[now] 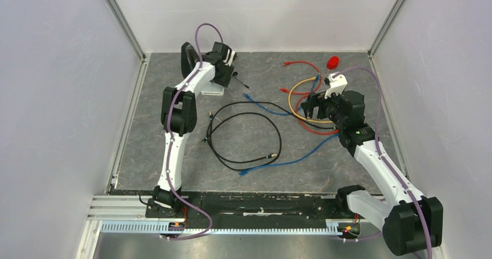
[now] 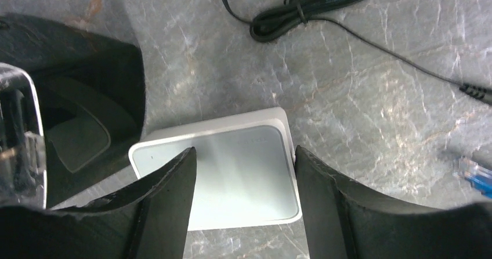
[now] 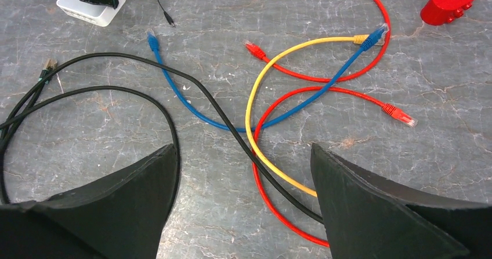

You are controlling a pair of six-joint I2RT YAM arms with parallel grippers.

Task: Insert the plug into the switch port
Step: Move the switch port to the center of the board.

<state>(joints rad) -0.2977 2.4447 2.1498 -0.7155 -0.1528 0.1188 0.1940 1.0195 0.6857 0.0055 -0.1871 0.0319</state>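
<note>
Bright even light; soft shadows; sheen on switch box point(image 2: 243, 172); wrist-view foreground blurred.

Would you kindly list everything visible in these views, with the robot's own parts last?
switch: one, pale grey-white, far left
black device: one, black, beside the switch
thin cord: one, black, partly bundled, near the switch
black cables: count unclear, black, looped at centre
blue cables: two, blue, centre and nearer right
red cables: two, red, far right
yellow cable: one, yellow, crossing the red ones
red object: one, red, far right corner
arms: two, white and black
left tool: open, above the switch
right tool: open, empty, above the cables
</note>
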